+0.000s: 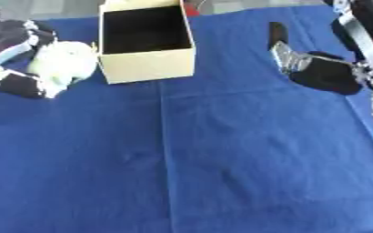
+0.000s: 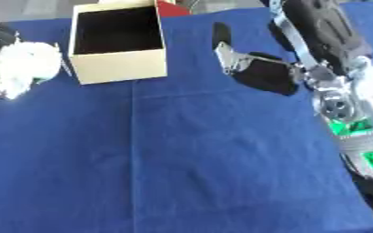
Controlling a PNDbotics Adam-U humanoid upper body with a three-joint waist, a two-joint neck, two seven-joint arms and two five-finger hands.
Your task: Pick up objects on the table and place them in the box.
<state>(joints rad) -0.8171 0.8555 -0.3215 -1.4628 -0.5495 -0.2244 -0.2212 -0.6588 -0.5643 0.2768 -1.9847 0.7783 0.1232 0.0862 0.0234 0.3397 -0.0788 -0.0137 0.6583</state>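
The pale, whitish lump sits in the left hand, just off the left wall of the box, and that is the thing to watch. It looks soft and rounded, with a hint of green at its lower edge; I can't say what it is. The dark fingers curl in under it and more of the hand wraps over the top, so the hand is closed around it rather than merely touching it. Whether it is lifted clear of the blue cloth or resting on it, I can't tell from here.

The box stands open-topped, dark inside, and nothing shows in it. So the step in hand, by my reading, is the carry: lump up, across, and down into that opening.

To do it well, the hand wants height first, because the near wall stands right beside the lump and a sideways slide would likely shove the light-looking box along the cloth. Bring the lump over the middle of the opening, then let the fingers part only once it is inside the walls.

The right hand waits well to the right of the box, above the cloth, fingers extended and holding nothing. It could steady the box if it shifts.
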